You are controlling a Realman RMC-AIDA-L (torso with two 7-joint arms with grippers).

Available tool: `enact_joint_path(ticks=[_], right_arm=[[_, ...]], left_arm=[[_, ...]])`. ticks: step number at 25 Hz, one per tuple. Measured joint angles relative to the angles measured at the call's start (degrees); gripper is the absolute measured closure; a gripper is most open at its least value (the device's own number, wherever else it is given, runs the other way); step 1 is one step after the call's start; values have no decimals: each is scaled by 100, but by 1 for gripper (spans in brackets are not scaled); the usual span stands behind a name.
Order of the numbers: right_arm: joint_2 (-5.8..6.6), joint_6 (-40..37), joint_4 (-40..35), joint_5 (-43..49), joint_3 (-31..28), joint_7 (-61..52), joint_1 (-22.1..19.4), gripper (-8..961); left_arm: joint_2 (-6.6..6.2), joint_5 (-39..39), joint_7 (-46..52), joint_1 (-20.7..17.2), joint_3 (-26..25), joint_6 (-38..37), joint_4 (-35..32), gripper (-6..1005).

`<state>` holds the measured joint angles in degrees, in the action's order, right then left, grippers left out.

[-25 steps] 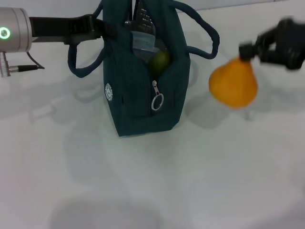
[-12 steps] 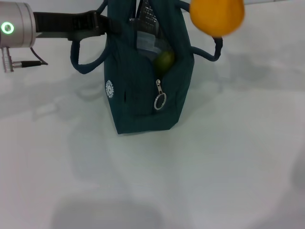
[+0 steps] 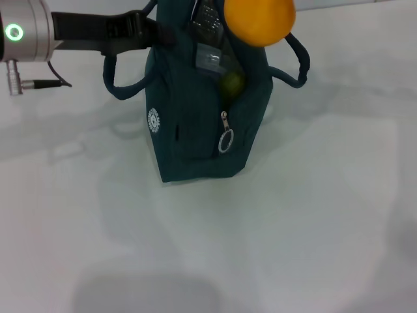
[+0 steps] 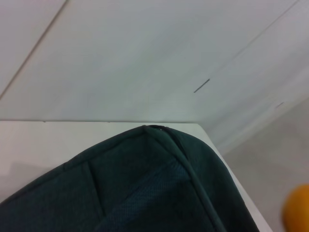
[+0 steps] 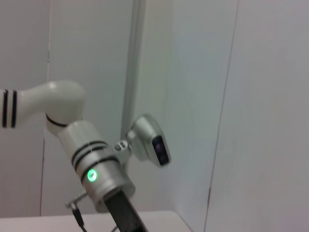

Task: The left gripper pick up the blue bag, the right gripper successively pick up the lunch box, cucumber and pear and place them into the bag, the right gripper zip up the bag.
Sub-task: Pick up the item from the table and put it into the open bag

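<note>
The blue bag [image 3: 195, 130] stands upright mid-table with its top open; its fabric [image 4: 145, 193] fills the lower part of the left wrist view. My left gripper [image 3: 151, 31] reaches in from the left and is shut on the bag's upper rim by the near handle. The orange pear [image 3: 259, 19] hangs in the air just above the bag's opening, and an edge of the pear [image 4: 297, 210] shows in the left wrist view. It is held from above by my right gripper, whose fingers lie beyond the head view's top edge. Inside the opening I see the pale lunch box [image 3: 210, 57] and the green cucumber [image 3: 232, 83].
The zipper's ring pull [image 3: 226, 141] hangs on the bag's front end, and a white logo [image 3: 153, 120] marks its side. White tabletop [image 3: 293, 228] surrounds the bag. The right wrist view shows my left arm's silver wrist [image 5: 104, 179] with its green light against a wall.
The pear has risen from the table's right side and travelled left until it is over the bag's opening. The right gripper has left the head view. The bag shifted slightly.
</note>
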<state>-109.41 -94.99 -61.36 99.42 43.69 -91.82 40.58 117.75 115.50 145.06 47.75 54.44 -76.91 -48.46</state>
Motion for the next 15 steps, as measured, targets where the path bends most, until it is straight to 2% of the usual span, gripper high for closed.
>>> enact_joint_path(ticks=[8, 15], right_arm=[[-4, 557, 744, 10, 621, 476, 163, 906], [-24, 673, 961, 10, 736, 656, 390, 903]], left_arm=[[-16, -2, 140, 67, -9, -78, 3, 955], [-16, -2, 196, 77, -12, -141, 30, 954]])
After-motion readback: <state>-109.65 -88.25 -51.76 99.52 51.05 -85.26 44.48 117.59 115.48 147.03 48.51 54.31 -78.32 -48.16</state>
